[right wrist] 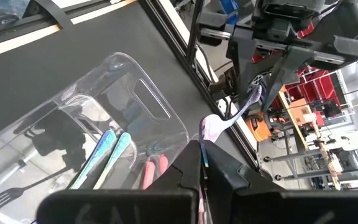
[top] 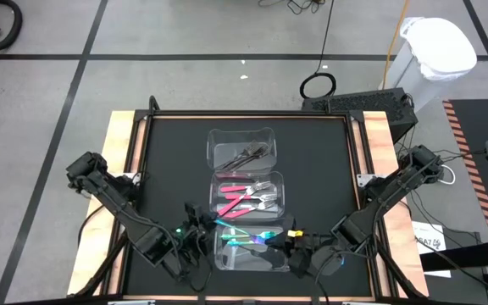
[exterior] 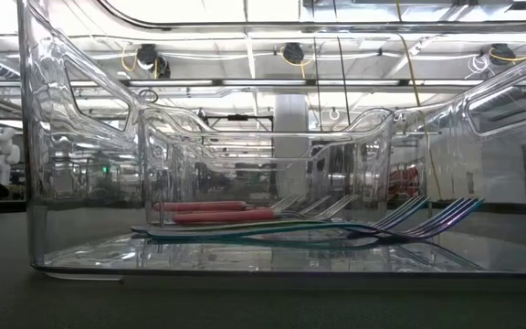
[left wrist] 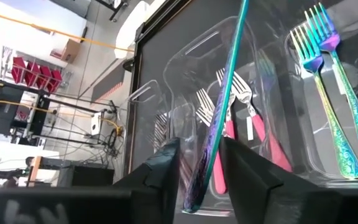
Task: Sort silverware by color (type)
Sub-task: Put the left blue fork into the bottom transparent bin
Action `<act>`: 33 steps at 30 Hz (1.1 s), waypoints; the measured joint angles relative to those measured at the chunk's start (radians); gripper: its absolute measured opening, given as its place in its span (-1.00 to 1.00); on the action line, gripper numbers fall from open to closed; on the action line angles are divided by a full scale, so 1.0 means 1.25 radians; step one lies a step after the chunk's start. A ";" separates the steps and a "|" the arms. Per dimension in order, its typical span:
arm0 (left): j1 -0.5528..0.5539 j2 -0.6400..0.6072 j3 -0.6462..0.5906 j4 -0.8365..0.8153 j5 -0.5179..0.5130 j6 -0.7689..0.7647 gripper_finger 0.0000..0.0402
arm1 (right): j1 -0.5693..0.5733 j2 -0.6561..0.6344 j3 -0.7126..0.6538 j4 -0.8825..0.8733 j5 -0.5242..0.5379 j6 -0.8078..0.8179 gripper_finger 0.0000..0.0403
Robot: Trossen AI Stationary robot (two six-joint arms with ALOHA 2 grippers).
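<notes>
My left end effector (left wrist: 197, 180) stands partly open around a teal iridescent fork (left wrist: 219, 112). My right end effector (right wrist: 202, 163) clenches its tine end; the fork spans between them above the nearest container (top: 246, 261).

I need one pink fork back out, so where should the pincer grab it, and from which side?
Probably the pink fork by its handle, from straight above. It lies flat in the middle bin, whose walls block a sideways approach. The handles lie toward the left arm's side, thicker than the tines, which overlap one another.
</notes>
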 joint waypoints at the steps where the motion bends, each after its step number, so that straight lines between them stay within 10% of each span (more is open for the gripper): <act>1: 0.000 0.000 0.000 0.000 0.000 0.000 -0.44 | 0.000 0.000 0.000 0.000 0.000 0.000 -0.98; 12: -0.002 0.000 0.000 -0.011 0.024 0.022 -0.95 | 0.000 -0.001 0.001 0.003 0.000 0.001 -0.98; 33: -0.011 0.000 0.000 -0.007 0.013 -0.003 -0.95 | 0.011 -0.001 0.001 -0.019 0.062 0.085 -0.54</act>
